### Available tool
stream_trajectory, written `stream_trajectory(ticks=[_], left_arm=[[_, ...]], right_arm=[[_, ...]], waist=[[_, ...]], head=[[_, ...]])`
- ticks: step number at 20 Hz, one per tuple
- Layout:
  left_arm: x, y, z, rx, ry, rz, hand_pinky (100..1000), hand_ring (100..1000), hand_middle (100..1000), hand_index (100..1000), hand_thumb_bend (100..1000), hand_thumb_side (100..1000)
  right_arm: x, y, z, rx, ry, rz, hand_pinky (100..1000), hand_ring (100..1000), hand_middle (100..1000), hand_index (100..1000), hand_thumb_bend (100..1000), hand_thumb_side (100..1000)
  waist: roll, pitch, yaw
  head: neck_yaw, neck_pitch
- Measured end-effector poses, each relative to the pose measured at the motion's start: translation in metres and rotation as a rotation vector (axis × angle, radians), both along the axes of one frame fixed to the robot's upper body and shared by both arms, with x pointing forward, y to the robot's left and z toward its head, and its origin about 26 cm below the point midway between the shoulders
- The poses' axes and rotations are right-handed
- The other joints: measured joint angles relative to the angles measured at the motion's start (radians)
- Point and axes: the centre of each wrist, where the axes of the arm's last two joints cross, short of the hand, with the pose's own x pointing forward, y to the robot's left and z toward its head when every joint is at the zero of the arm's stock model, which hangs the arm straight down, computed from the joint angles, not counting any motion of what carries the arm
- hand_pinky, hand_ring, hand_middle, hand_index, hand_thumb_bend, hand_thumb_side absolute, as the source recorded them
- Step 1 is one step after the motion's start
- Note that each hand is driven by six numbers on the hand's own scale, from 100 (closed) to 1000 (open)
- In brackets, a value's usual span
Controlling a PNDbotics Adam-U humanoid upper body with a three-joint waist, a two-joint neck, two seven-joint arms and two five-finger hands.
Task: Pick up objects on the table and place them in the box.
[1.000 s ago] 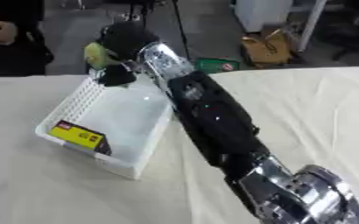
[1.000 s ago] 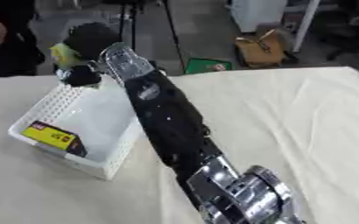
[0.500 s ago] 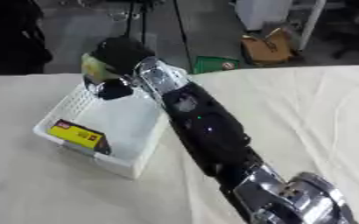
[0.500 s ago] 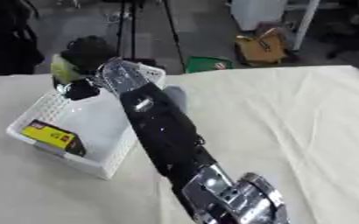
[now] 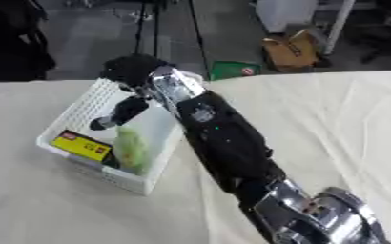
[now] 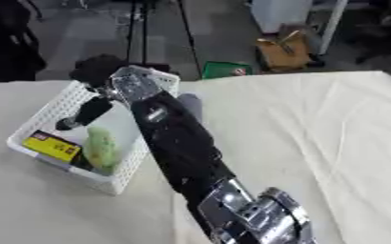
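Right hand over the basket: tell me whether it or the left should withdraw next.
Right. The right hand hangs over the white basket, where the green object lies; withdrawing is probably its move. No left hand shows.

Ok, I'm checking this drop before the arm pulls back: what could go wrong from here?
The right hand hangs open above the white basket, so pulling back carelessly could catch the wall and drag it. The yellow-green object lies just below and could be nudged. The forearm also crosses the basket's right rim.

Black forearm (image 5: 224, 138), silver joint (image 5: 315, 217), black robot hand (image 5: 132, 76).
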Motion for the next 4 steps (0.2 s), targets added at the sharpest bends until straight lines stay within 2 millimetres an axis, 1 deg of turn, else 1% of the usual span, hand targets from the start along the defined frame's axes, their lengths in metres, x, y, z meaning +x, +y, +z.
stream_trajectory(ticks=[3, 4], left_arm=[[0.0, -0.0003, -0.0002, 0.0, 0.001, -0.001, 708, 697, 800, 752, 100, 668], [0.0001, -0.0006, -0.0005, -0.002, 0.001, -0.002, 709, 697, 800, 751, 100, 668]], right_arm=[[-0.0007, 0.001, 0.001, 0.003, 0.002, -0.003, 984, 1000, 993, 1000, 745, 1000], [-0.0012, 0.0016, 0.0017, 0.006, 0.001, -0.001, 974, 1000, 974, 1000, 732, 1000]], waist=[[0.0, 0.002, 0.0], [0.0, 0.002, 0.0]], head=[[0.0, 0.0], [0.0, 0.0]])
